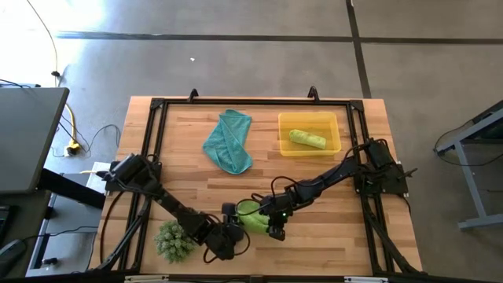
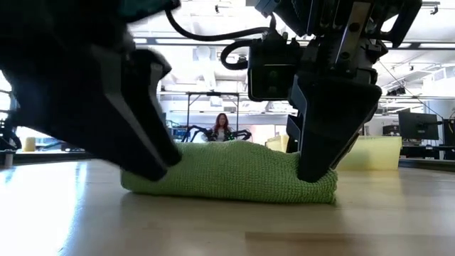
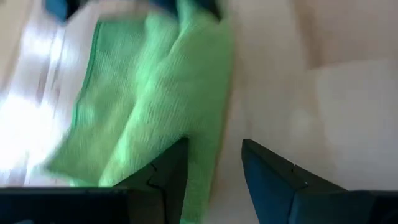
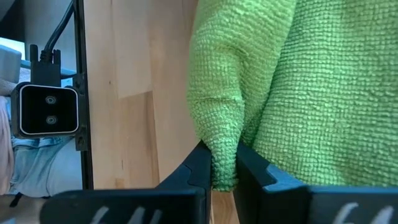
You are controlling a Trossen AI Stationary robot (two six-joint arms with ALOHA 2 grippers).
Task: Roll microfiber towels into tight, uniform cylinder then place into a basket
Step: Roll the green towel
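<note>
While pinched along one folded edge, lime-green towel (image 1: 253, 217) lying loosely bunched on table (image 1: 348, 189), near front edge, between both grippers. Right gripper (image 4: 222, 167): fingers nearly together, clamped on a fold of the cloth. Left gripper (image 3: 214, 167): fingers parted, one resting on the towel's edge, nothing clasped between them. Second lime-green towel (image 1: 306, 139): rolled, lying inside yellow basket (image 1: 334, 146) at far right. Teal towel (image 1: 229, 141): folded loosely, left of basket. Spiky green plant (image 1: 173, 240): front left corner.
</note>
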